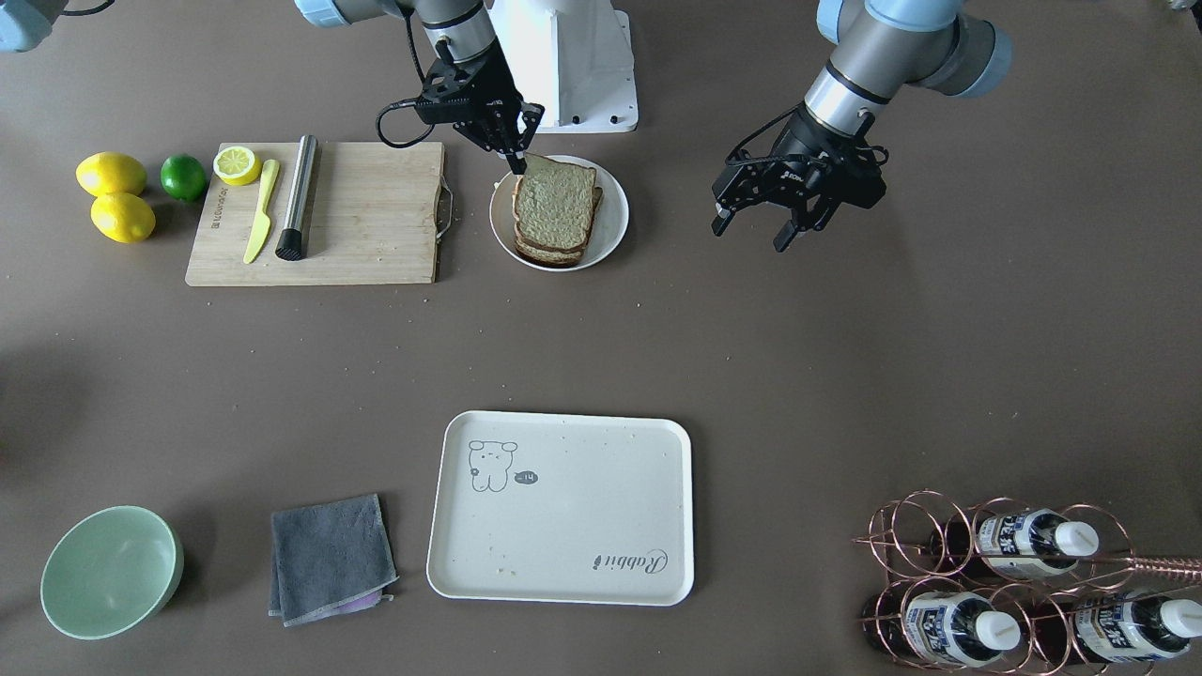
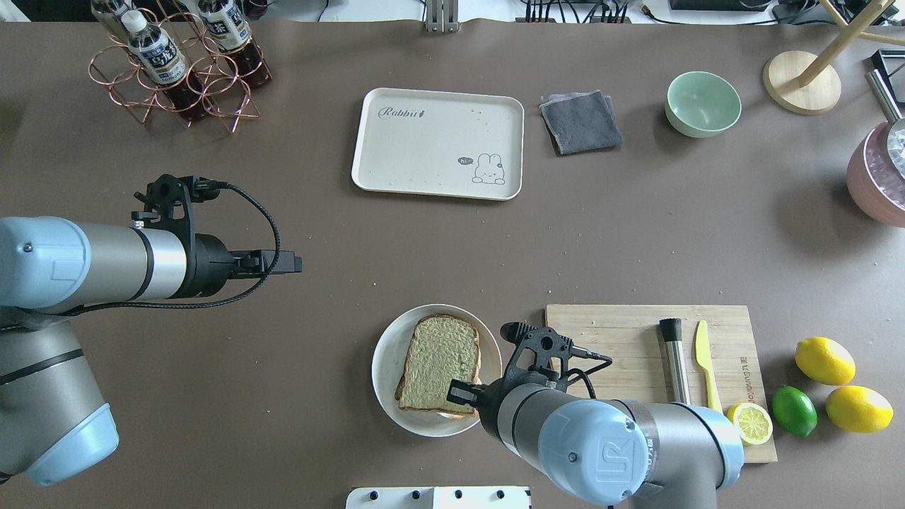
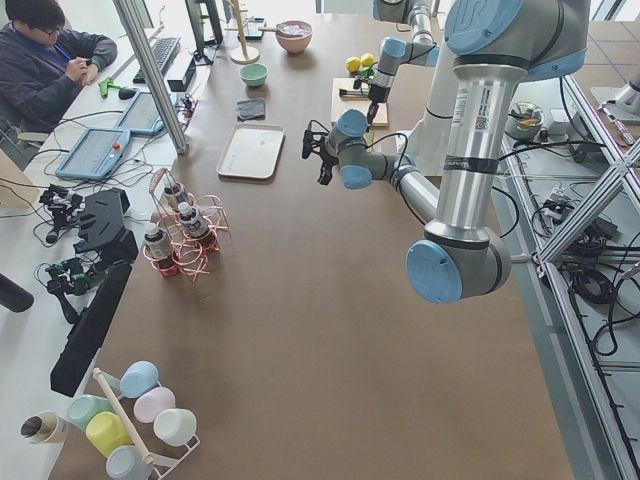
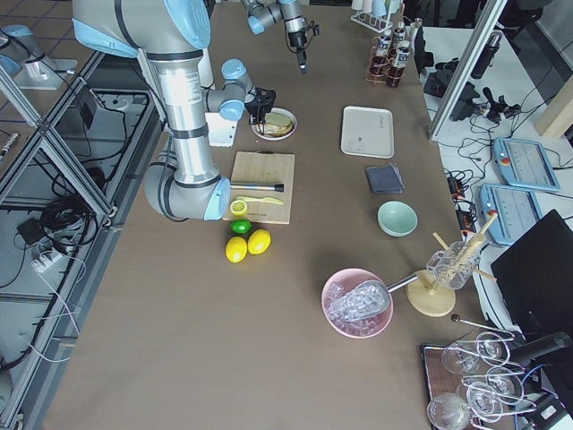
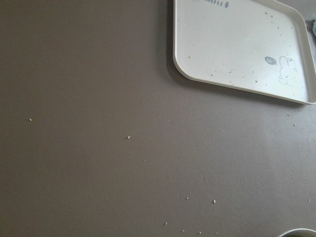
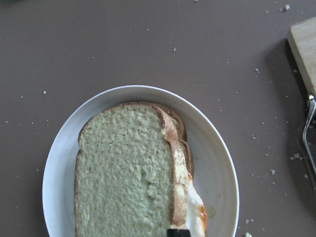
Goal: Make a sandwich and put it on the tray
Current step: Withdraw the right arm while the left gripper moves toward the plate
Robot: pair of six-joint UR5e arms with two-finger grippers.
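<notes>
1. The sandwich [image 1: 554, 207] sits stacked on the round white plate [image 1: 615, 221], at the robot's end of the table. The top slice is skewed off the lower one. In the right wrist view the egg [image 6: 195, 207] pokes out at one edge.
2. The right gripper [image 1: 516, 161] is down at the sandwich's robot-side corner with its fingers drawn close together. You can't tell whether they actually pinch bread, so check that before lifting.
3. If the hold is on a corner only, expect the slices to hinge apart. The top one may peel up alone and the egg may slide out the open side.
4. If a finger runs under the stack, it may catch the plate rim and drag or tip the plate.
5. The tray [image 1: 582, 507] is empty and well apart from the plate, across the table. On that long a carry a weak pinch is likely to sag and drop layers on the table.
6. The cutting board [image 1: 366, 216] lies just beside the plate, handle toward it. A sideways swing could clip it.
7. The left gripper [image 1: 751, 233] hangs spread and empty over bare table. Keep it out of the carry path, or use it to steady the plate.
</notes>
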